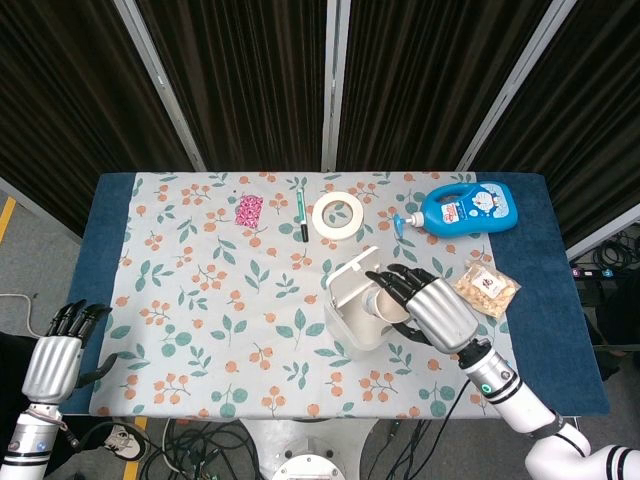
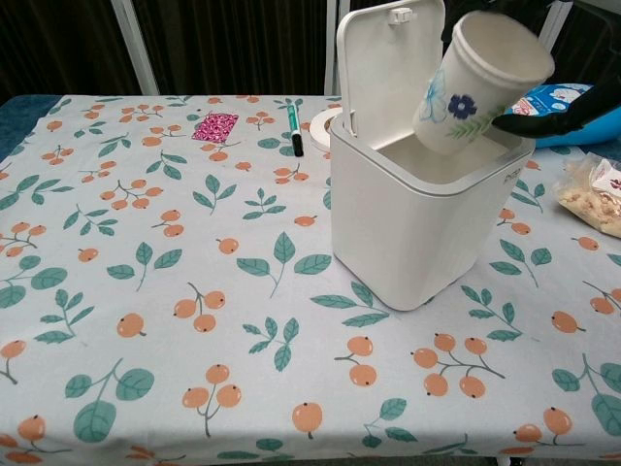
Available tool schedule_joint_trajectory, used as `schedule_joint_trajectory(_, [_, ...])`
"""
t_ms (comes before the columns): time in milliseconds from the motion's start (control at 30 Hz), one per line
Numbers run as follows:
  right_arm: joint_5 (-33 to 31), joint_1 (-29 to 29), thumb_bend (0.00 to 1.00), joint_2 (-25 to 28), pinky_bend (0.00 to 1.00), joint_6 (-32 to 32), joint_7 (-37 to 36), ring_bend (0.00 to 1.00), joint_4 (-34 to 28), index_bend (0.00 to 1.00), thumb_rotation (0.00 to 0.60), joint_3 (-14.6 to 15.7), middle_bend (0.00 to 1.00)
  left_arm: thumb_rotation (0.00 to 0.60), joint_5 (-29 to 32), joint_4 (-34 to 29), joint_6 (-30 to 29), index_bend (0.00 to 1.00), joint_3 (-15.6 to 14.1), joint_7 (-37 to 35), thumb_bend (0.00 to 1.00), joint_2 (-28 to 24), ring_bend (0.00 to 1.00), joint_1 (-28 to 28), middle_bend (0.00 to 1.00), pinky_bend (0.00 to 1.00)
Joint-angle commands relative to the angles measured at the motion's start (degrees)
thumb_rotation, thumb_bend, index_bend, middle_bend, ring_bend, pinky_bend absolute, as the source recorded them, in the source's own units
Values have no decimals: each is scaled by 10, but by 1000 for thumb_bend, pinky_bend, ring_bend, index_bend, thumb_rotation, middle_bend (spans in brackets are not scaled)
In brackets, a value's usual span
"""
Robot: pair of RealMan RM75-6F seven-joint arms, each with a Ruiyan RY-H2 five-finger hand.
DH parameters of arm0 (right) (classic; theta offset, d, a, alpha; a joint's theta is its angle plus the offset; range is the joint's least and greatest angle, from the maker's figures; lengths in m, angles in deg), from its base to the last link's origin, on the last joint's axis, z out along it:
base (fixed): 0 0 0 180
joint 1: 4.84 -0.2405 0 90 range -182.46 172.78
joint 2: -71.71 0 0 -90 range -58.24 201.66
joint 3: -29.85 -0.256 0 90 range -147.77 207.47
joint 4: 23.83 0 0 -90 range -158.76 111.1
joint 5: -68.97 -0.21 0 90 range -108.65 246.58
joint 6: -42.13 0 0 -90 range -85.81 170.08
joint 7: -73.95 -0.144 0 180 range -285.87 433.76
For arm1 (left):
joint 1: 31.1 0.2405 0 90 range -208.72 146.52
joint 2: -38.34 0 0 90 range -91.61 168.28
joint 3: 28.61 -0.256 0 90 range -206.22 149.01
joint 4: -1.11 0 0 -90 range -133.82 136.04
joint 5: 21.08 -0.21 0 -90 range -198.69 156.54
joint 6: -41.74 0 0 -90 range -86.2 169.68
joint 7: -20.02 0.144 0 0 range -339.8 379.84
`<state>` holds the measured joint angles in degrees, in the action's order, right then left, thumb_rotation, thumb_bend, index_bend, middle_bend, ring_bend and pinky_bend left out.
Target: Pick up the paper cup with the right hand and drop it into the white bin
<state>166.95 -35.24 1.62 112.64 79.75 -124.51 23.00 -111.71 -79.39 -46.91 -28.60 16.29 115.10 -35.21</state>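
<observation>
The right hand (image 1: 435,308) holds the paper cup (image 2: 477,85) tilted over the white bin (image 2: 427,218), directly beneath. The snack bag (image 1: 487,284) lies just right; the tape roll (image 1: 337,215) behind-left.

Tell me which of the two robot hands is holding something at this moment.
The right hand: it grips the white flower-printed paper cup, tilted over the open white plastic bin. The left hand hangs off the table's left edge with nothing in it.
</observation>
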Motion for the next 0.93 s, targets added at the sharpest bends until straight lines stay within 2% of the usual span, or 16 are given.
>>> schedule_joint_trajectory(33, [6,1,3,5,57,9,-13,0,-1,0,600,4,21,600,0,1,0,203,0,0,238,1,81,-1,182,113])
schedule_joint_trajectory(200, [22,24,0,8,29,67,-34,0,15,0,600,5,0,600,0,0,0,203,0,0,238,0,81,-1,182,114])
schedule_joint_trajectory(333, [16,69,0,27,27,127,-49,0,37,0,600,18,0,600,1,0,0,203,1,1,238,1,81,0,182,113])
schedule_joint_trajectory(467, [-14,129,0,28,13,180,-72,0,98,0,600,40,0,600,0,-1,-2,203,2,3,238,1,81,0,182,113])
schedule_joint_trajectory(633, [-88,192,0,5,4,160,-143,0,218,0,600,80,0,600,-4,-9,-11,203,7,9,238,0,81,-1,182,113])
schedule_joint_trajectory(800, [-123,232,0,-33,0,156,-154,0,308,0,600,89,0,600,-7,-26,-11,203,7,24,238,-10,81,-3,182,113])
schedule_joint_trajectory(933, [-130,244,0,-51,0,152,-161,0,340,0,600,86,0,600,-10,-36,-16,203,7,32,238,-15,81,-1,183,113])
